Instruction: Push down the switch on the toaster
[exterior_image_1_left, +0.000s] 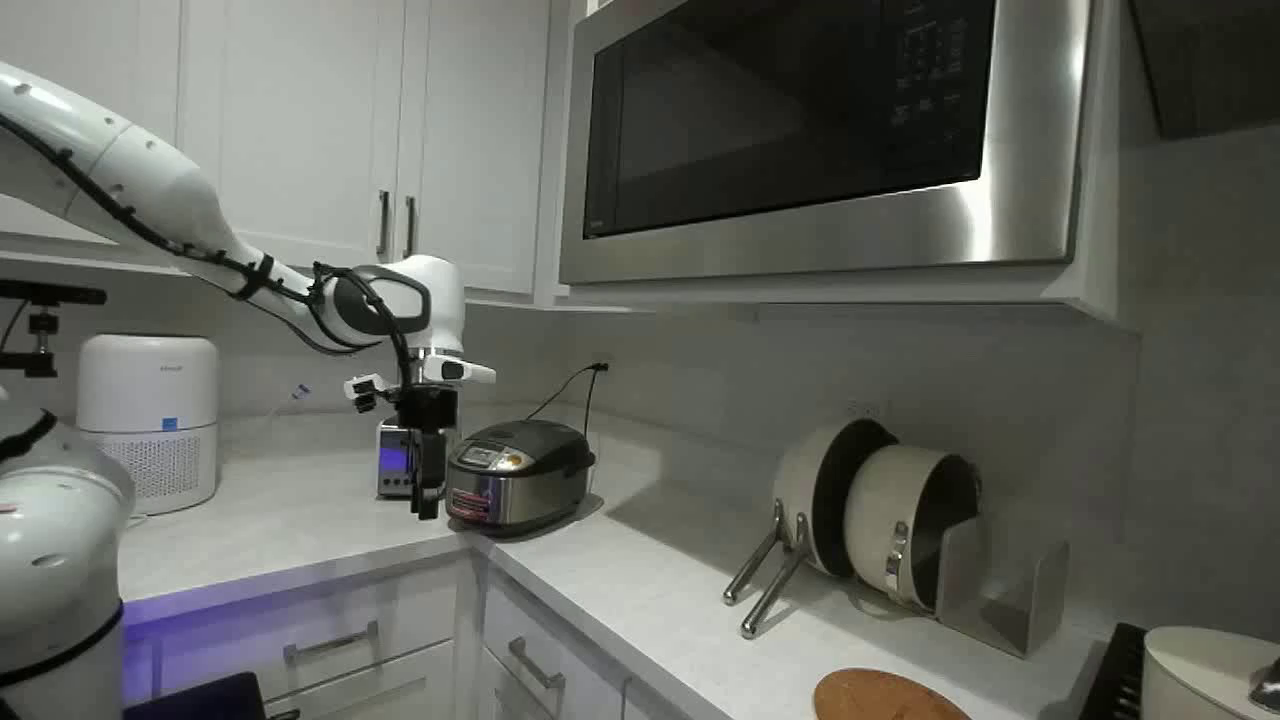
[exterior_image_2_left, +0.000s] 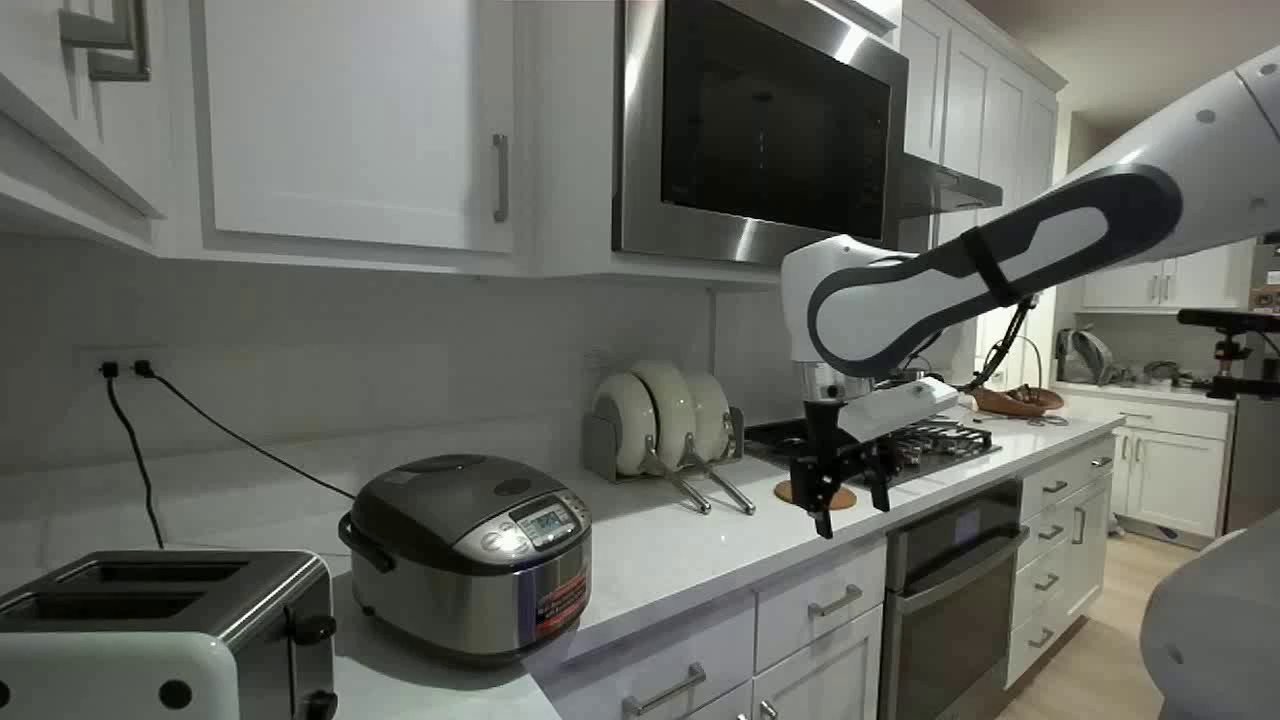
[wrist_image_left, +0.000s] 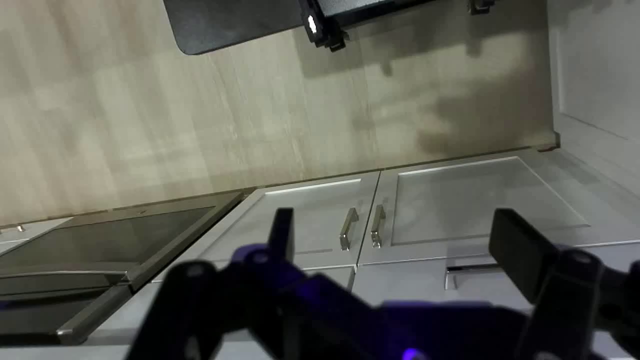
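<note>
White worktop (exterior_image_2_left: 665, 560) carries, in an exterior view, a rice cooker (exterior_image_2_left: 465, 580) and, at its near left, the toaster (exterior_image_2_left: 165, 648), set lengthwise left to right, so the tool (exterior_image_2_left: 852, 518), spread and gripping nothing, has its goal well left, past the rice cooker: the switch (exterior_image_2_left: 313, 628) on the toaster's right end.

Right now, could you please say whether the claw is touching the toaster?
Apart: in an exterior view, the claw hangs well clear of the toaster, the rice cooker showing between them.
</note>
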